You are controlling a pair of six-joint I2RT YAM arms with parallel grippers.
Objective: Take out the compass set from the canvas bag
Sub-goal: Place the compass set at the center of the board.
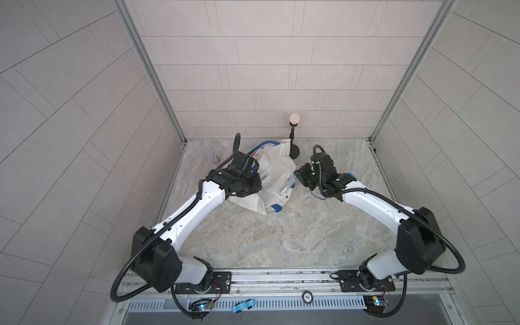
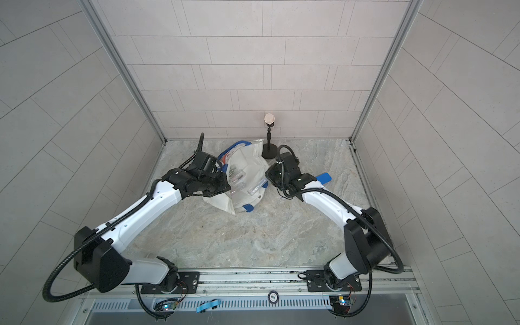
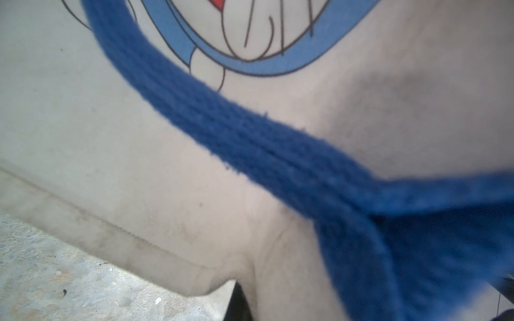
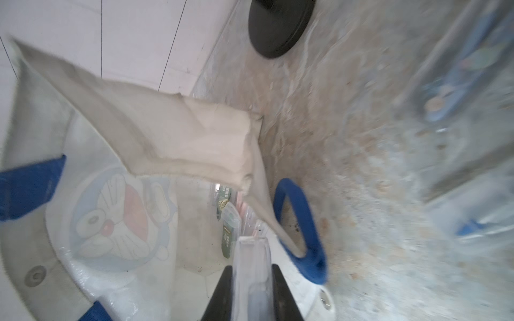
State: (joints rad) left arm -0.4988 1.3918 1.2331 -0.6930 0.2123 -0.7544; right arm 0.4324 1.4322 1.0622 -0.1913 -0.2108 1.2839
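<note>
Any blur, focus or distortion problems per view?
Right wrist view: smeared on one side, loose pack on the table blurred; compass pack in the right gripper sharper. Left wrist view: blue strap defocused nearest the lens. Both top views: wall tiles bowed.

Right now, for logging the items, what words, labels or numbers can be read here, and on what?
No text reads clearly.
Round badge on the front rail: characters too small to read.
Green label on a compass set pack inside the canvas bag: print blurred, unreadable.
Cartoon print on the canvas bag: picture only, no words seen.
</note>
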